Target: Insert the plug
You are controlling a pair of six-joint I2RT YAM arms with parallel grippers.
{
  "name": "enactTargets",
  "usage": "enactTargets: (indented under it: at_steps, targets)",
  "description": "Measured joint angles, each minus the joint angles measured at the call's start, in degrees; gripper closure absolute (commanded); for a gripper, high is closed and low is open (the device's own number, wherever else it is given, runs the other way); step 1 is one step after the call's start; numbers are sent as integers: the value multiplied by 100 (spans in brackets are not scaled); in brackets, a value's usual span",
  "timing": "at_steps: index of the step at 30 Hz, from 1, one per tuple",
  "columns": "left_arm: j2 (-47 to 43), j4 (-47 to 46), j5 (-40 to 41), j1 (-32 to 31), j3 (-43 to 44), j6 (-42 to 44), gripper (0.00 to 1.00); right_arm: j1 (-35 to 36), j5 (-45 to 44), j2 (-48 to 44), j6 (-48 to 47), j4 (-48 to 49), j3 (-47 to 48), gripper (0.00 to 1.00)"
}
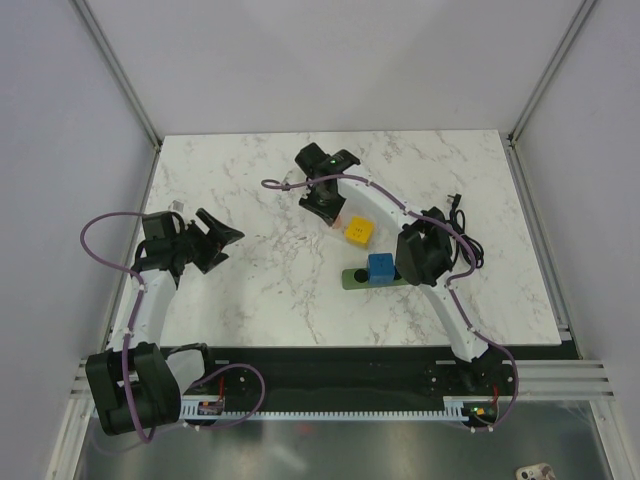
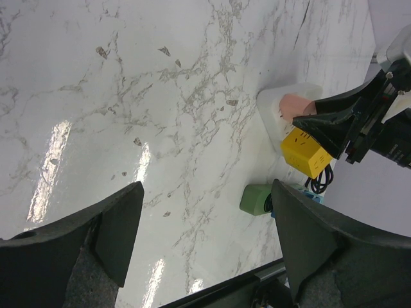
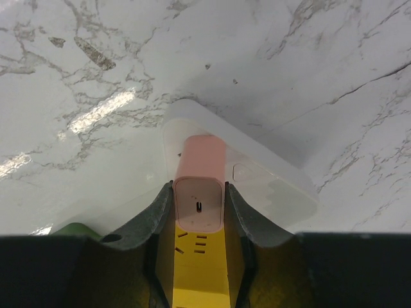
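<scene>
The left gripper (image 2: 207, 192) hung nearest, over bare marble on the left of the table (image 1: 250, 180), its fingers spread wide and holding nothing. Right of centre the blue plug (image 1: 380, 268) stood on the green power strip (image 1: 353, 279), about as wide as the strip itself; whether its pins were seated could not be told. It looked like a rigid, light plastic cube with smooth flat faces, so probably slippery and best pinched from above across two opposite side faces, kept square so it would not twist. The right arm's forearm passed just beside it on the right, which crowded that side, while the side toward the left arm was open marble. Just beyond stood the yellow block (image 1: 358, 232), near enough to hamper a wide-open approach from the far side. Past that, the right gripper (image 3: 199, 189) was clamped on the pink block (image 3: 200, 160), which rested on a white socket block (image 3: 270, 173). A black cable (image 1: 462, 235) lay toward the right edge. The table's far and side edges lay well apart from the plug.
</scene>
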State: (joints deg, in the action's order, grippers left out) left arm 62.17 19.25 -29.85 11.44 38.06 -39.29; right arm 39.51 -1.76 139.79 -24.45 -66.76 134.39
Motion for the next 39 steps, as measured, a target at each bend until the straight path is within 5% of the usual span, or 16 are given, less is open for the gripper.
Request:
enactTargets:
  at_steps: [11,16,22,24,29,39]
  targets:
    - [0,-2,-7,0,0,15,12,-85,-247,199,-131,1086,155,87]
    - [0,-4,-15,0,0,63,12,-92,-389,376,-243,1554,367,59]
    - [-24,-11,-74,0,0,109,9,-136,-501,387,-236,2144,-9,3]
    - [-68,-17,-168,0,0,160,1,-140,-564,372,-221,2271,-181,2]
    - [-267,-142,-411,-31,-2,284,0,-149,-627,-149,-42,2599,-957,2]
    - [-787,-483,-1097,-396,216,448,0,-127,-901,-2761,1130,3517,-2826,2]
